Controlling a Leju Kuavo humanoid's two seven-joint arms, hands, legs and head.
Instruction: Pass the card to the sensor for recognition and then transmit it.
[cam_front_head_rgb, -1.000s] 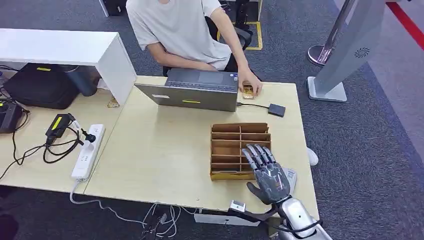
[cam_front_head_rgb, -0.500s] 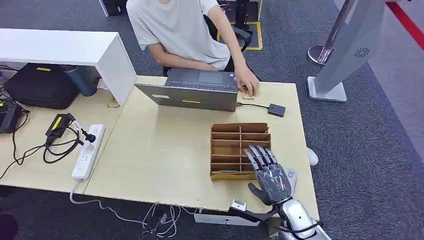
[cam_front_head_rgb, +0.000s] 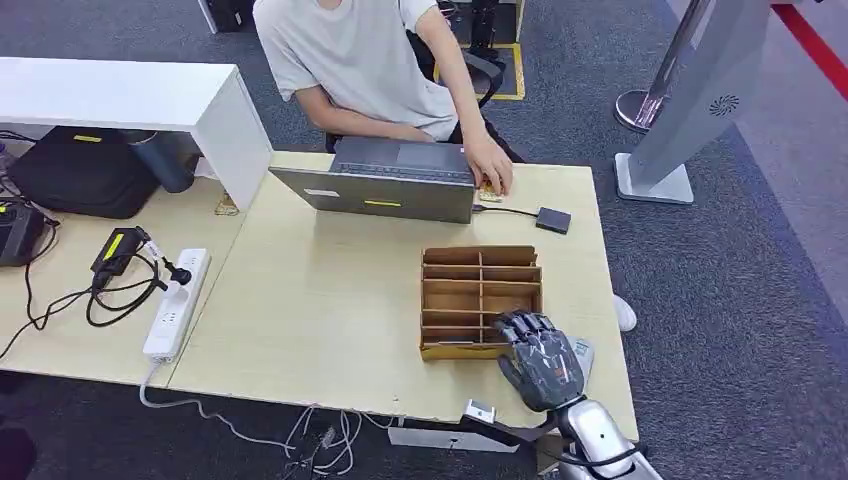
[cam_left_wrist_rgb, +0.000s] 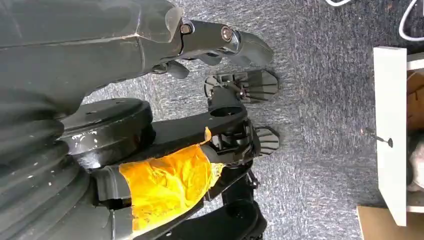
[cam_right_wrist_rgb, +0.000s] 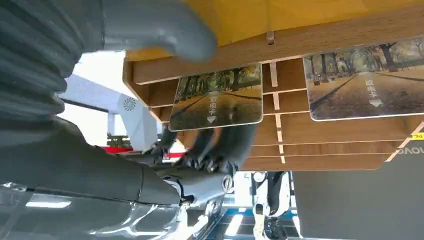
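A wooden card rack (cam_front_head_rgb: 482, 290) stands on the table's right half. My right hand (cam_front_head_rgb: 540, 360) lies over its near right corner, fingers bent down into the slots. In the right wrist view two cards with a tree-lined road picture, one (cam_right_wrist_rgb: 217, 102) and another (cam_right_wrist_rgb: 367, 85), sit in the rack (cam_right_wrist_rgb: 300, 130). The dark fingers (cam_right_wrist_rgb: 215, 150) reach up to the nearer card's edge, and the grey thumb (cam_right_wrist_rgb: 150, 30) stays well apart on the other side. A small black sensor box (cam_front_head_rgb: 553, 220) lies beyond the rack, cabled to the laptop. My left hand (cam_left_wrist_rgb: 215, 37) hangs over the carpet, holding nothing.
A person sits behind the grey laptop (cam_front_head_rgb: 385, 185), one hand (cam_front_head_rgb: 490, 165) resting on the table beside it. A power strip (cam_front_head_rgb: 178, 300) and cables lie on the left table. A white shelf (cam_front_head_rgb: 120, 95) stands at the far left, a grey kiosk stand (cam_front_head_rgb: 690, 110) at the far right.
My right hand's fingers were stretched out above the rack and have now curled down over its near right corner. The person's hand slid slightly left by the laptop.
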